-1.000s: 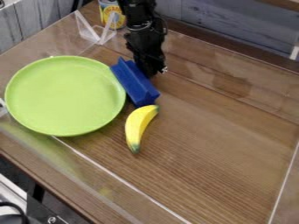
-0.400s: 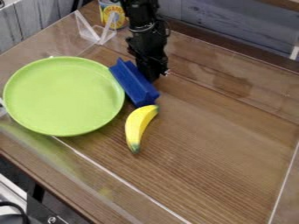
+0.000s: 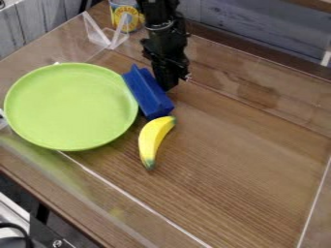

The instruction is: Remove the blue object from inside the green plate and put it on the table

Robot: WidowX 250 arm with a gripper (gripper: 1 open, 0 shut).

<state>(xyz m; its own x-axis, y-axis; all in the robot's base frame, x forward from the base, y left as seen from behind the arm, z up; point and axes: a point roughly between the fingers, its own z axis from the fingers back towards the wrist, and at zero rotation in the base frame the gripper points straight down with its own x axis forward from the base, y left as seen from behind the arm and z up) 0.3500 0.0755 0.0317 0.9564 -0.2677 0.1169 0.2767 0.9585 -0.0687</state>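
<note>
block (image 3: 149, 92) right of plate (image 3: 52, 116)

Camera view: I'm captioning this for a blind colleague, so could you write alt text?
A dark blue block lies on a wooden table against the right rim of an empty green plate, with a black gripper, shut, pointing down just beyond it. A yellow banana lies nearer the camera.

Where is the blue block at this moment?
The blue block lies right of the green plate, against its rim, just above the banana and beside the end effector.
</note>
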